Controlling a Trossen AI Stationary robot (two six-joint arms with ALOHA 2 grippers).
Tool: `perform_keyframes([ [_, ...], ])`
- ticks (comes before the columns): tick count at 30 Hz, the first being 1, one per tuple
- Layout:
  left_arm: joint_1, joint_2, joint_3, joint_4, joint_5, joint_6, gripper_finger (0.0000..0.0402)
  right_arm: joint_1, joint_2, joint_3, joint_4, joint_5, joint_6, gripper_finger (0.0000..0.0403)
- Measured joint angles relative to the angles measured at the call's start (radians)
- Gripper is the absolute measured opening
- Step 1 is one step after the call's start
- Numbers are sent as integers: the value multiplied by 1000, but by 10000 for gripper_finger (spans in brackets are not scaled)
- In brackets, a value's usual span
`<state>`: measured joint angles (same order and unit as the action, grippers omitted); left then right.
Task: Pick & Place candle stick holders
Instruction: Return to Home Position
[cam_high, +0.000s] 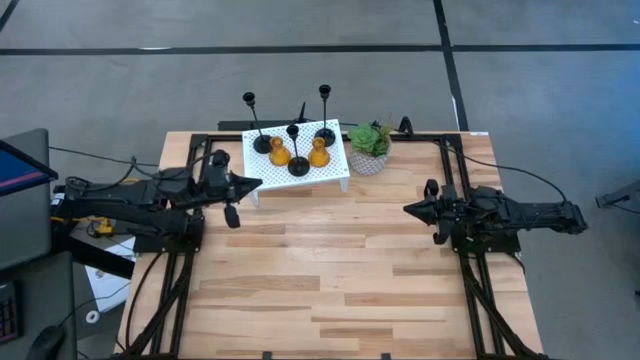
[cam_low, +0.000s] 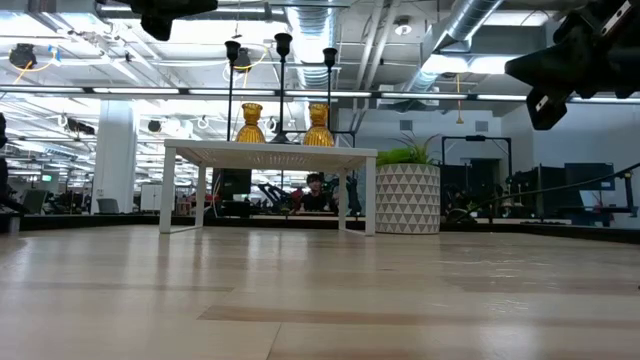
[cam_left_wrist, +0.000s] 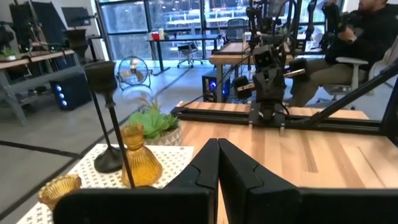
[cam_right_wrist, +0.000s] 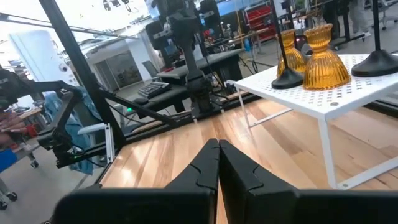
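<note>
Three black candle stick holders with round bases and thin stems (cam_high: 298, 165) and two short amber cone-shaped ones (cam_high: 279, 153) (cam_high: 319, 153) stand upright on a small white perforated stand (cam_high: 335, 172) at the table's far middle. They also show in the low view (cam_low: 283, 90). My left gripper (cam_high: 258, 182) is shut and empty, raised just left of the stand's near left corner. My right gripper (cam_high: 408, 209) is shut and empty, raised to the right of the stand, nearer the table's middle.
A small green plant in a white patterned pot (cam_high: 369, 150) stands right beside the stand on its right. A black frame rail (cam_high: 455, 136) runs along the table's far edge. People sit at desks beyond the table (cam_left_wrist: 364, 43). Bare wooden table (cam_high: 330, 290) spreads on the near side.
</note>
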<state>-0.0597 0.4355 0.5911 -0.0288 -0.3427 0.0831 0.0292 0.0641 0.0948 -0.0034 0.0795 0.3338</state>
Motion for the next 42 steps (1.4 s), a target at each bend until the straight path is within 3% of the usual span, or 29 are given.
perform_keyframes([
  [9,0,-192,-8,-125,24,40,6,2,0,0,-3,0,6,0],
  [18,0,-436,-182,-116,52,42,6,3,0,0,-79,-3,8,0],
  [27,0,-423,-302,-86,40,51,6,3,0,1,-157,0,8,0],
  [34,0,-422,-428,38,40,51,6,1,0,1,-168,-4,1,0],
  [42,0,-422,-563,222,52,48,6,37,-2,1,-102,-11,-209,0],
])
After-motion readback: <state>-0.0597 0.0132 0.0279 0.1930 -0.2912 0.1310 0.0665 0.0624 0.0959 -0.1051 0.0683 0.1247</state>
